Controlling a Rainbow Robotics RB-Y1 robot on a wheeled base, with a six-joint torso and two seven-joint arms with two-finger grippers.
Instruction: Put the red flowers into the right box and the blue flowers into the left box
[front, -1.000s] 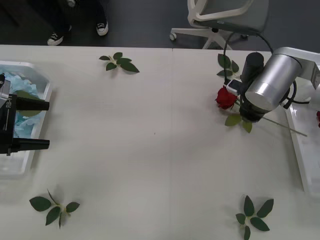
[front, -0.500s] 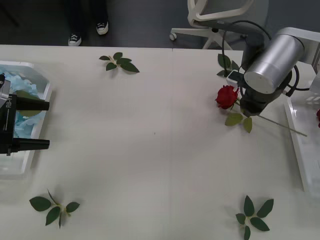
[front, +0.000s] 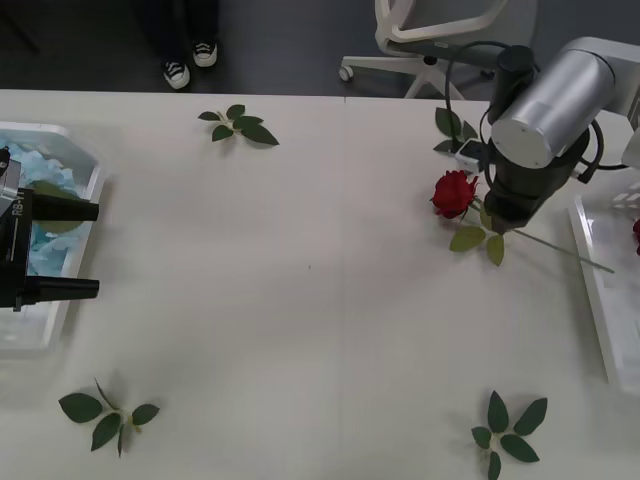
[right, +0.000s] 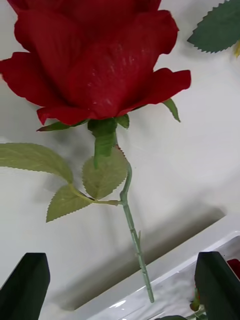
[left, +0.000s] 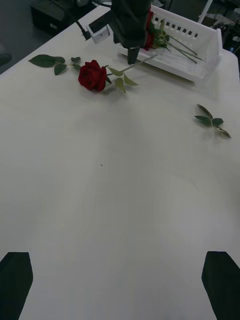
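Note:
One of the red flowers (front: 455, 193) lies on the table, its bloom pointing left and its thin stem (front: 560, 250) running toward the right box (front: 598, 300). My right gripper (front: 500, 222) hangs over the stem just behind the bloom, open, and its wrist view looks down on the rose (right: 100, 65) with the black fingers (right: 27, 285) apart. More red flowers (left: 150, 40) lie in the right box (left: 192, 47). Blue flowers (front: 38, 175) rest in the left box (front: 85, 215). My left gripper (front: 60, 250) is parked open over that box.
Loose green leaf sprigs lie at the back (front: 238, 125), front left (front: 105, 415), front right (front: 508, 435) and behind the rose (front: 452, 128). An office chair (front: 440, 30) stands beyond the table's far edge. The wide middle of the table (front: 300, 280) is bare.
My right arm has risen a little. The rose has stayed in place and the left arm has not moved.

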